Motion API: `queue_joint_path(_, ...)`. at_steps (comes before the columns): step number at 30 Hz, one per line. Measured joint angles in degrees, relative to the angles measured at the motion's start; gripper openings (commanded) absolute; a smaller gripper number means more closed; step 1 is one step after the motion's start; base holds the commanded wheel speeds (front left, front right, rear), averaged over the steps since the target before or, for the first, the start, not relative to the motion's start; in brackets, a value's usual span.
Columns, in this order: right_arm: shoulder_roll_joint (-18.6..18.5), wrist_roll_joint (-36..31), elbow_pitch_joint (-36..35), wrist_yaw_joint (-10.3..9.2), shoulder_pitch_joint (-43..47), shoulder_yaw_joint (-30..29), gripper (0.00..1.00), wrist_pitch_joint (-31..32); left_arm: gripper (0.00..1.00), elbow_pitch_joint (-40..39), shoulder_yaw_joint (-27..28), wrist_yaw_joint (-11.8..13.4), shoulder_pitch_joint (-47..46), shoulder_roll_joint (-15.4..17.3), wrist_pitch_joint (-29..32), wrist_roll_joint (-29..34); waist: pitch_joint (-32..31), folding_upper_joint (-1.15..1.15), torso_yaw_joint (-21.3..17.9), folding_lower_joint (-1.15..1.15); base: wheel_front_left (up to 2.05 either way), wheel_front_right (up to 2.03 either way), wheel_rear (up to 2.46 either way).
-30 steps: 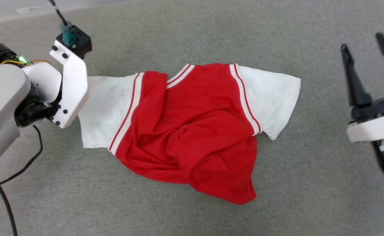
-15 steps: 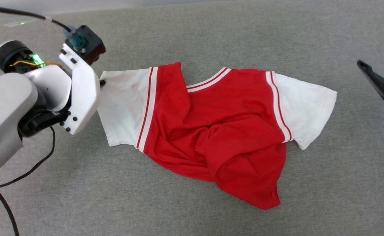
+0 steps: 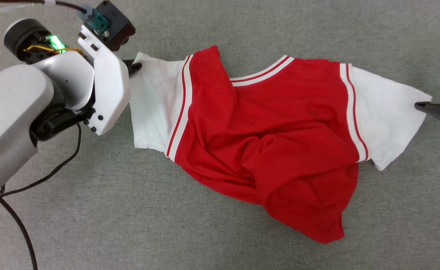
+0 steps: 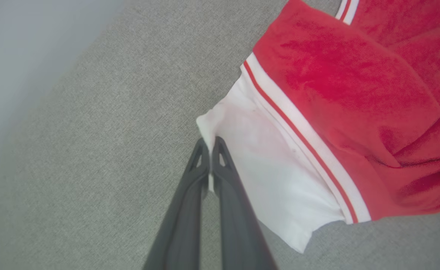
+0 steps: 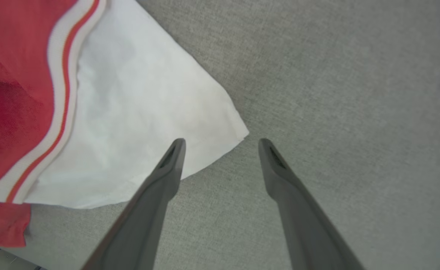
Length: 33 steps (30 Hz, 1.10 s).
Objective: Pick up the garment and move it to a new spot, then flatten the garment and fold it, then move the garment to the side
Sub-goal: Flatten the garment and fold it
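Right tool [image 5: 221, 141] closer, seemingly astride garment [image 3: 280, 123] corner, left tool [image 4: 209, 145] pinching sleeve edge

So the background is basically one big grey mat [image 3: 220, 22], kind of a woven, slightly speckled fabric, lying flat and running out to every edge of the head view. In the left wrist view it ends along a straight diagonal edge. Past that there's a smooth pale bluish-grey area [image 4: 24, 45], blurry, can't tell if it's floor or wall.
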Motion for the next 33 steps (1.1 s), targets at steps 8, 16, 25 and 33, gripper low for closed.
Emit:
queue_joint_path(8, 3.83, 0.7, 6.6, 0.0, -0.82, 2.63, 1.0, -0.91, 0.0, 1.36, 0.25, -0.41, -1.09, -1.2, -1.6, 0.2, 3.84, 0.0, 1.51, 0.0, 0.0, 0.0, 0.0)
queue_joint_path(16, 5.92, 1.21, 8.36, -0.03, -0.94, 6.42, 0.0, -8.86, 0.0, 3.76, -0.12, -0.88, -0.58, -1.23, -3.66, 0.12, 1.11, 0.0, 0.39, 0.0, 0.0, 0.0, 0.0)
queue_joint_path(25, 1.72, 2.44, 1.53, -0.01, -2.04, 9.28, 0.0, -20.35, 0.0, 3.16, 0.77, -1.27, 0.1, -0.15, -9.51, 0.19, -6.16, 0.0, -0.73, 0.0, 0.0, 0.0, 0.0)
queue_joint_path(33, -2.76, 1.94, -3.57, 0.0, -4.16, 8.95, 0.0, -28.8, 0.0, 0.36, 3.21, -0.14, -0.25, 1.78, -14.11, 1.21, -11.21, 0.0, -1.61, 0.0, 0.0, 0.0, 0.0)
